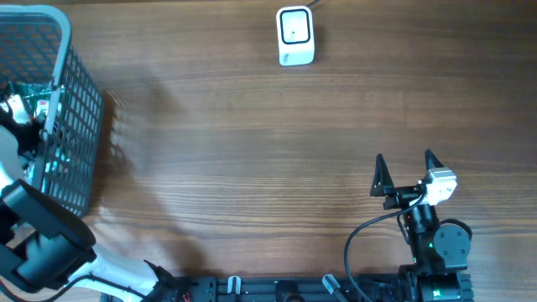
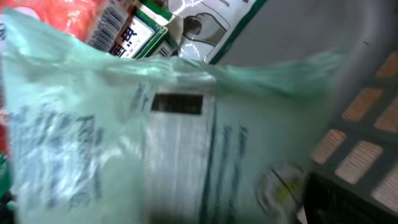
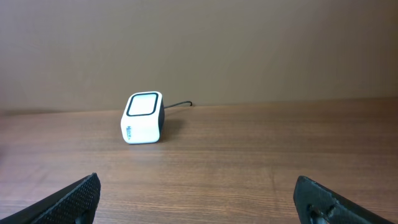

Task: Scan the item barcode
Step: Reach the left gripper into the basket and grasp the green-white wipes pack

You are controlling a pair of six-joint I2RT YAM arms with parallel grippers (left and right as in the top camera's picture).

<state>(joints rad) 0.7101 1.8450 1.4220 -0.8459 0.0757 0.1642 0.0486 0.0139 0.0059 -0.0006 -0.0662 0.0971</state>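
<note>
Far left, overhead view: grey mesh basket (image 1: 77, 113) stands on the table (image 1: 252, 151), at its left edge. The left arm reaches in over the rim; the left hand (image 1: 23, 117) is down inside among the goods, mostly hidden by the basket wall. Its fingers stand spread wide; the views do not show whether they touch anything.

Left wrist view, close and blurred: a pale green plastic bag (image 2: 155, 143) fills nearly the whole frame, with a white panel and a small dark label near its top. This is the item nearest the hand, and it lies inside the basket. Above it to the left is a red packet (image 2: 56, 15). Beside that sits a green and white box (image 2: 134, 34) with a printed barcode on its side. The mesh wall of the basket shows at the right edge.

Centre: bare wood-grain table.

Top, right of centre: a white scanner (image 1: 294, 36) with a dark-rimmed window on its upper face stands on the table near the far edge, well apart from the basket. A thin cable (image 3: 179, 104) runs off behind it.

Lower right: the right hand (image 1: 407, 172) hovers over the table with its fingers (image 3: 68, 199) spread wide and nothing between them. It points toward the scanner, well short of it
</note>
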